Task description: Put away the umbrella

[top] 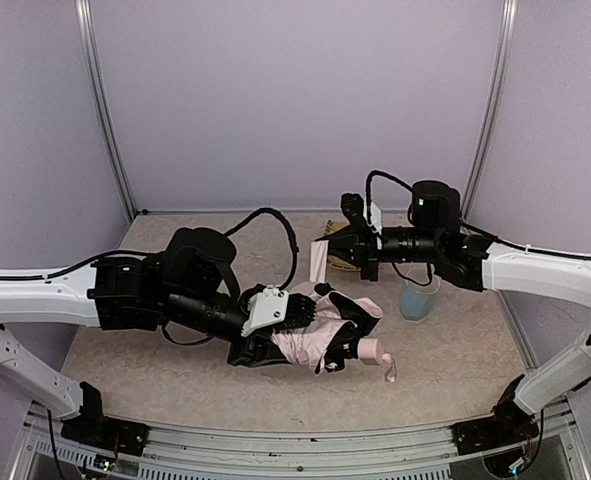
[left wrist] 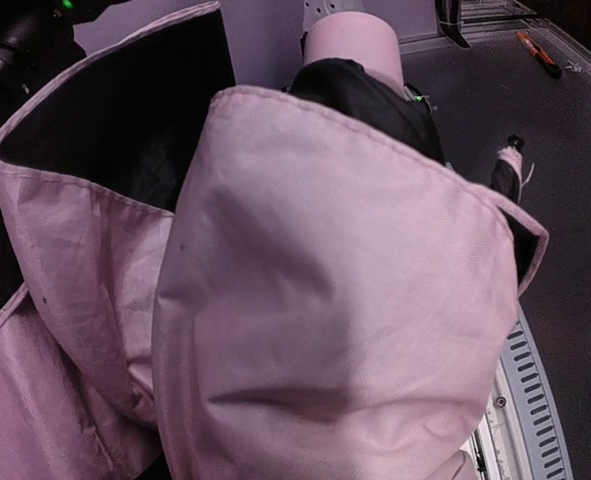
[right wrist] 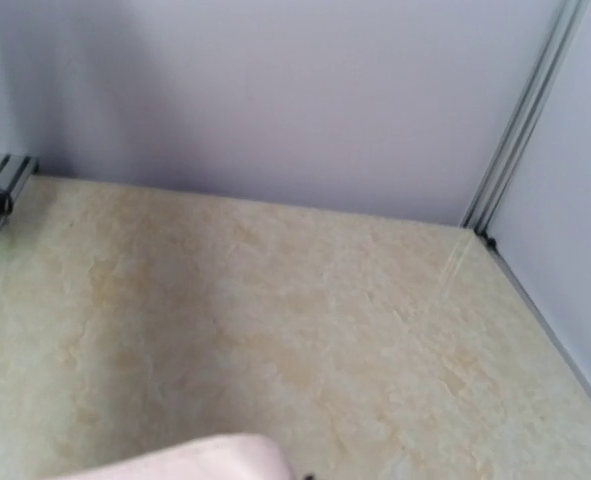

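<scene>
Umbrella (top: pixel 313 345): held above the table (top: pixel 155 375), between the arms (fabric bunched, black lining showing).
Left gripper (top: pixel 300 308): part-closed around its folds.
Right gripper (top: pixel 327 243): pinched tight on a pale strip of its fabric.

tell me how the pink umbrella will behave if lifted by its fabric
Probably floppy: the umbrella is in loose crumpled folds around the left gripper, so it would sag. Its shiny fabric looks slippery; a pinch might slide. The rounded handle could let it roll a little.
</scene>
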Robot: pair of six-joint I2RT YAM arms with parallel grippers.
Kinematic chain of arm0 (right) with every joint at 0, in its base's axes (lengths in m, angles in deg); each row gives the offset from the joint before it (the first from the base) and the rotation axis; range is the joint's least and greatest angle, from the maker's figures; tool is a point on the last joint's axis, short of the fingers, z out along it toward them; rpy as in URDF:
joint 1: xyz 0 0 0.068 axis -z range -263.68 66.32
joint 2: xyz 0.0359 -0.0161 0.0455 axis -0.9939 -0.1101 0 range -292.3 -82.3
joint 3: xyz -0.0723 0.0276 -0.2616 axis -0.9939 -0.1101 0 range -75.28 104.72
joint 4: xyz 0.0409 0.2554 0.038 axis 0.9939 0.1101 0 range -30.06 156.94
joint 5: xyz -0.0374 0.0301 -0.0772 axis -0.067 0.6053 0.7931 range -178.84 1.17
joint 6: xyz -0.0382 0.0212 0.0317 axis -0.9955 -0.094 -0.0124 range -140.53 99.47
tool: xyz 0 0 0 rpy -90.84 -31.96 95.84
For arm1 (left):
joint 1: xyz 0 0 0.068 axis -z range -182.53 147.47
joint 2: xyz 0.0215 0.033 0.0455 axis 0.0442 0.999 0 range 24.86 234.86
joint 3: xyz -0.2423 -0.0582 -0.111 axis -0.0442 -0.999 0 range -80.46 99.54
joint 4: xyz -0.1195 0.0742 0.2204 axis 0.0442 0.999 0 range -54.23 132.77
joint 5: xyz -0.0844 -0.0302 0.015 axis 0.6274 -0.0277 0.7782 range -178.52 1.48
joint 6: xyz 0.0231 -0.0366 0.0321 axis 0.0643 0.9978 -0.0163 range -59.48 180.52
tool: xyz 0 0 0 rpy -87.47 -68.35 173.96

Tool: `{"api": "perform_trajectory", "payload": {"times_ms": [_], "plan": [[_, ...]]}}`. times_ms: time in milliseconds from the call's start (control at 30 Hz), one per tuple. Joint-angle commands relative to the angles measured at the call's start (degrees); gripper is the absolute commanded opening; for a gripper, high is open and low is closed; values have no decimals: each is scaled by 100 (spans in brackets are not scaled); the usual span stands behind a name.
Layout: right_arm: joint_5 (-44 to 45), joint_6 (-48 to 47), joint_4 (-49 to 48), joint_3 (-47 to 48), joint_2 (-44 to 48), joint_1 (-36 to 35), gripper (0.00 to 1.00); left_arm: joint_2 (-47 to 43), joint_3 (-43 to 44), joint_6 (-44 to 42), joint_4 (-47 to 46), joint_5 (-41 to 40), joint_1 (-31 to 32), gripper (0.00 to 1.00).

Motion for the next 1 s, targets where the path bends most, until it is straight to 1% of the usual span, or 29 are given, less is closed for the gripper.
{"api": "perform_trajectory", "payload": {"times_ms": [0,67,200,367,500,567,667,833,967], "plan": [[762,-510,356,550,423,290,0,591,-459,312,701,967,280,0],[564,-549,362,543,597,158,0,850,-622,402,487,934,133,0],[454,-574,139,150,918,-485,0,1281,-753,557,107,944,-326,0],[699,-600,-650,-841,1336,-1261,0,1703,-763,623,-213,1082,-684,0],[1160,-360,-979,-1678,1552,-1466,0,1605,-931,837,-789,1515,-917,0],[1405,-353,-1189,-1933,1578,-1697,0,1605,-1033,854,-1007,1699,-994,0],[1684,-393,-1442,-2150,1463,-2162,0,1928,-921,925,-955,1860,-1169,0],[2161,-550,-1661,-2435,967,-2745,0,2624,-833,1178,-1066,2365,-1537,0],[2456,-717,-1264,-2336,398,-3162,0,3128,-775,1396,-1061,2499,-1806,0]]}}
